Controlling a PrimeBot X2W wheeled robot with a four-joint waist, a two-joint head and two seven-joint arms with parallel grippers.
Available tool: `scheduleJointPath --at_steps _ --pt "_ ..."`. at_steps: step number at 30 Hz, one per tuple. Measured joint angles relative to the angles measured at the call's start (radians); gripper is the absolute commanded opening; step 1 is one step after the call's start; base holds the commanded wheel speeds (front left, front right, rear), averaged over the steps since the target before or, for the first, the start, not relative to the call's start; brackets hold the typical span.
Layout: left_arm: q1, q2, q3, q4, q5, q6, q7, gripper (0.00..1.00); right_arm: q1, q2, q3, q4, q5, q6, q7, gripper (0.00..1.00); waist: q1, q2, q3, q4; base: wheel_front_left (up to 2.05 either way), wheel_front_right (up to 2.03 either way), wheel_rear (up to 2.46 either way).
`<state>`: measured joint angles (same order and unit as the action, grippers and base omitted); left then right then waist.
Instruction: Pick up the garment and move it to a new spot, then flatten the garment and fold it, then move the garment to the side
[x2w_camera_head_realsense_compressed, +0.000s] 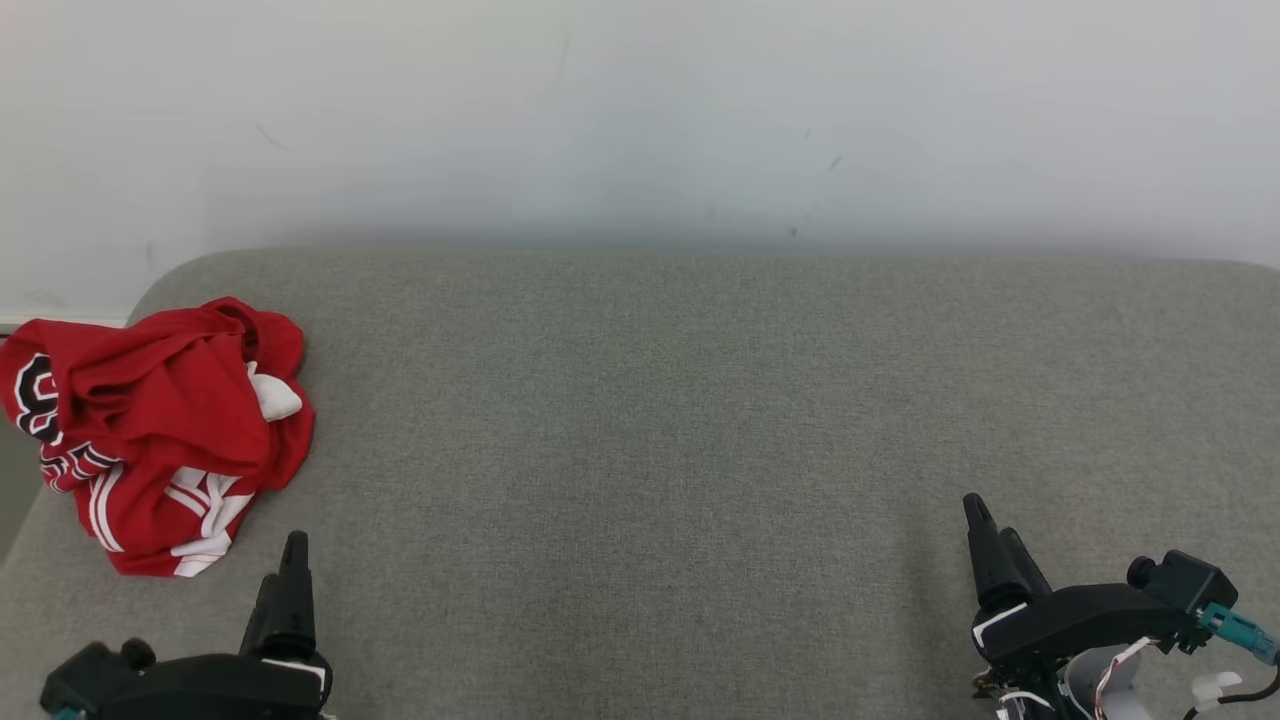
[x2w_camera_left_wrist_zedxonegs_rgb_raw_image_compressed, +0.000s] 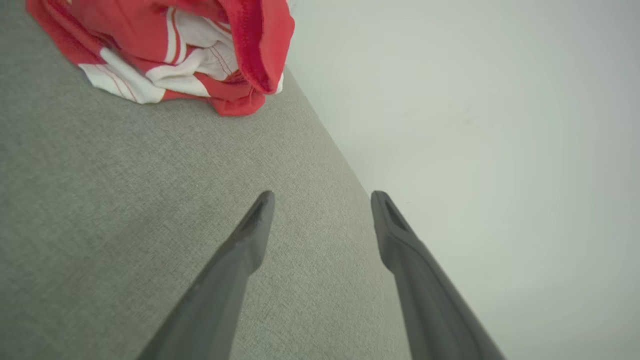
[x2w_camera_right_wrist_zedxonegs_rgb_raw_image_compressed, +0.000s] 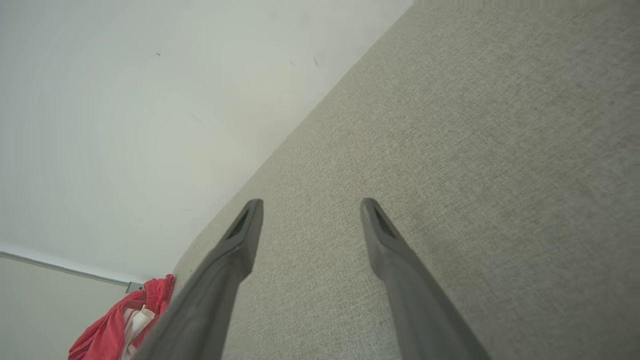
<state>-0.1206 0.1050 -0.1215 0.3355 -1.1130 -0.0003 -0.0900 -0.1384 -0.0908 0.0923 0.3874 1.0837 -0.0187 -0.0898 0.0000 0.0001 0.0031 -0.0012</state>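
Setting: grey woven-fabric bench (x2w_camera_head_realsense_compressed: 700, 420) standing against a plain white wall (x2w_camera_head_realsense_compressed: 640, 120) marked by a few faint dark scuffs.
Garment: a red sports-style garment (x2w_camera_head_realsense_compressed: 160, 430) with white stripes and trim lies crumpled in a heap at the bench's left edge, close to the far-left corner, with its outer folds reaching past that edge.
Writing: black characters outlined in white show on the heap's outermost folds. They are creased and cut off by the bunching, so they cannot be read.
Left gripper: the left gripper (x2w_camera_head_realsense_compressed: 285, 565) sits over the bench's near-left corner, its two dark fingers spread wide with only bare fabric between them.
Garment and left gripper: the heap lies just ahead of the fingertips and toward the left edge, near but not touching. In the left wrist view it sits at the upper left, beyond the tips.
Right gripper: the right gripper (x2w_camera_head_realsense_compressed: 992, 520) is over the near-right corner, its fingers likewise spread and holding nothing.
Garment and right gripper: they are well apart, with the bench's width between them. In the right wrist view a slip of red cloth shows at the lower left.
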Motion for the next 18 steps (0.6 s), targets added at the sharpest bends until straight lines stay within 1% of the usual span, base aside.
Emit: scheduleJointPath --at_steps 3,8,10,18 --pt "-0.012 0.013 -0.02 0.0 0.048 0.002 -0.013 1.0 0.0 -0.008 0.007 0.006 -0.039 -0.009 -0.009 1.0 -0.0001 0.0 -0.004 0.004 0.0 0.0 0.0" --pt "-0.013 0.036 -0.048 -0.002 0.116 0.019 -0.031 1.0 0.0 -0.012 0.023 0.018 -0.099 -0.018 -0.028 1.0 0.0 0.0 -0.01 0.008 0.0 0.0 0.0" --pt "-0.014 0.042 -0.061 -0.003 0.15 0.027 -0.036 1.0 0.0 -0.014 0.031 0.024 -0.123 -0.027 -0.037 1.0 0.0 0.0 -0.01 0.008 0.0 0.0 0.0" --pt "-0.056 0.087 -0.137 -0.01 0.291 0.044 -0.052 1.0 -0.016 -0.017 0.037 0.037 -0.23 -0.044 -0.067 1.0 0.0 0.0 -0.01 0.012 0.0 0.0 0.0"
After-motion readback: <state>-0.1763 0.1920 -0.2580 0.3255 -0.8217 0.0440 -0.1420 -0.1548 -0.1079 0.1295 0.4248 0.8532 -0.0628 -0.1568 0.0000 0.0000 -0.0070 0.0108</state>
